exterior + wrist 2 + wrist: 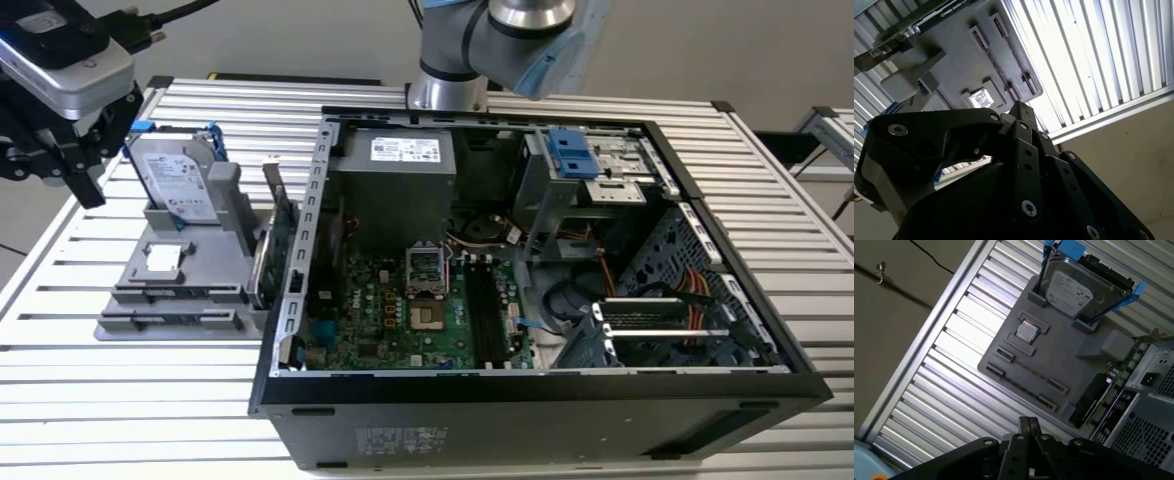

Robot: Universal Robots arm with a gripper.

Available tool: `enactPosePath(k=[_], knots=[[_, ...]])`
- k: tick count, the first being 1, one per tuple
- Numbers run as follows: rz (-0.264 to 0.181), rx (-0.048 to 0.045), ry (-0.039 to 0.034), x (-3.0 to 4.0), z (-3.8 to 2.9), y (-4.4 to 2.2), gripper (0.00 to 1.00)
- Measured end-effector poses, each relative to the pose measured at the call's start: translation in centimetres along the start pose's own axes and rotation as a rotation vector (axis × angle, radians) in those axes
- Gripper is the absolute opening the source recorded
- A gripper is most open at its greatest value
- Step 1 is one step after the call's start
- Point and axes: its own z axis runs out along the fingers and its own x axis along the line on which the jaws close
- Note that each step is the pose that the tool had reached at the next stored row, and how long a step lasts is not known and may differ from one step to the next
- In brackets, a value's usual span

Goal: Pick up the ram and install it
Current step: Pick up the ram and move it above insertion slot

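- The ram [1030, 371] appears to stand on edge in a slot of the grey holder [1064, 357], near the hard drive [1069, 290] and outside the computer case [534, 400].
- The tool [1029, 422] hangs above the table [134, 400], apparently closed tip to tip, empty, well apart from the ram.
- Approach: centre over the stick's mid-length, square to its long edge, clear of the end clips.

One computer case [534, 425], one hard drive [1069, 290], one grey tray [1064, 362], one expansion card [1094, 397], one square chip [1027, 331], one gripper [1029, 422]
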Motion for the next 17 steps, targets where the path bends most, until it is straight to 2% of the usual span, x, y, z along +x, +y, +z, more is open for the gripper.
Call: enactPosePath(k=[17], knots=[[-0.019, 0.0003, 0.0010, -0.01, 0.00, 0.02, 0.00]])
